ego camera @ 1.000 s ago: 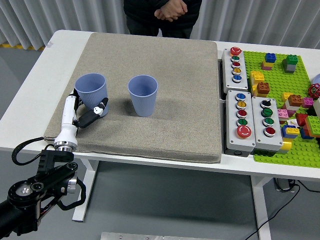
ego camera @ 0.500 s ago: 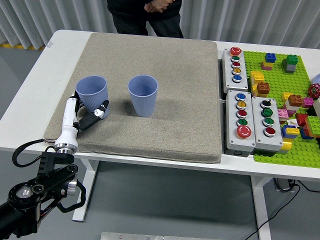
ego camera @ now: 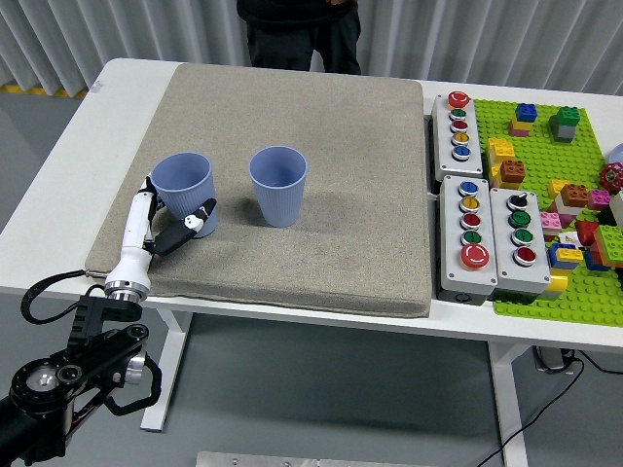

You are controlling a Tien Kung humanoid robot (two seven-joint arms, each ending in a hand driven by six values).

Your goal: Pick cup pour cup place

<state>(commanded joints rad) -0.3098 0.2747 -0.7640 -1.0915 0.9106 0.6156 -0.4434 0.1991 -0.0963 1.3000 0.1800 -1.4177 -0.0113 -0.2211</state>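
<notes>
**Left hand around the left cup, cup on the mat**

From my seat, at about 8 o'clock of the frame: my left hand comes in from the lower left, white forearm shell over the mat's near-left corner. Its fingers are partly curled around the base of the left cup, thumb on the near-right side, other fingers at the far-left side. They look to be touching the wall, but I cannot tell how firm the hold is. That cup looks tilted a little, and its base, behind the hand, seems to be down on the grey mat.

At 3 o'clock of it, apart, the second cup stands upright on the mat, mouth open upward, nothing touching it. Both are blue and ribbed.

At 12 o'clock, a person in dark clothes stands at the far edge of the white table.

At 3 o'clock of the mat: three grey button boxes, then a green brick baseplate with coloured blocks.
</notes>
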